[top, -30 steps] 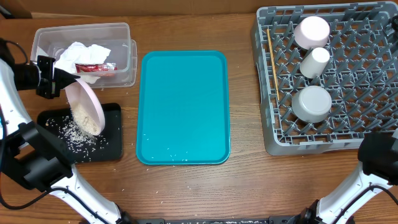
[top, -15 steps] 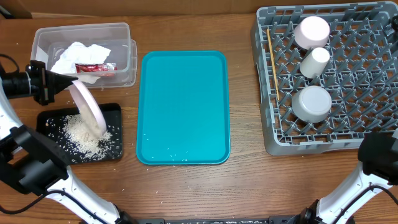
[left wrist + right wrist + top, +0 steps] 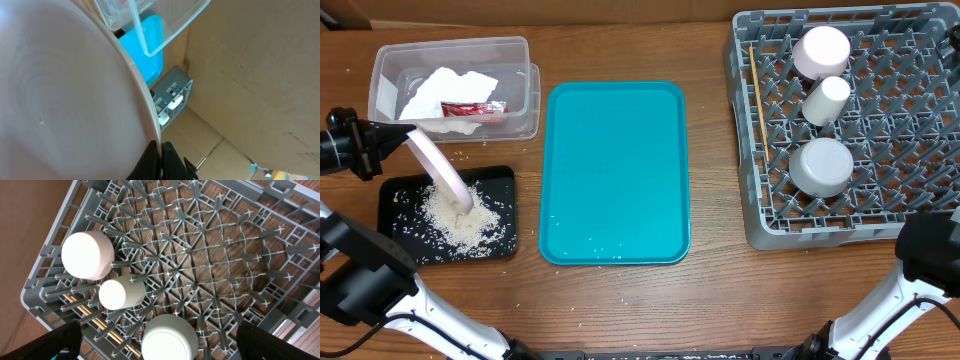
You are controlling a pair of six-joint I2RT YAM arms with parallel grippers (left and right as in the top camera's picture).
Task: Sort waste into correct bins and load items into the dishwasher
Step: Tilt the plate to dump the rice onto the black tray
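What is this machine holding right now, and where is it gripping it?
The left arm's jaws pinch the white plate by its rim, tilted over the black tray. The right arm's jaws are open, empty.

No legible text or labels anywhere.

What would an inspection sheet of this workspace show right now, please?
Surface: wooden table, carrying two trays, a tub and a rack.
Job's things: plate tilted over black tray, rice heap below it; napkin and red wrapper in clear tub; dish, cup, bowl inverted, and chopsticks, in rack.
Clutter: teal tray, stray grains at its near edge.
Grippers: left gripper jaws shut on plate; right gripper jaws open above rack.
Cables: thin black cable by left arm base.
Surroundings: cardboard wall behind.
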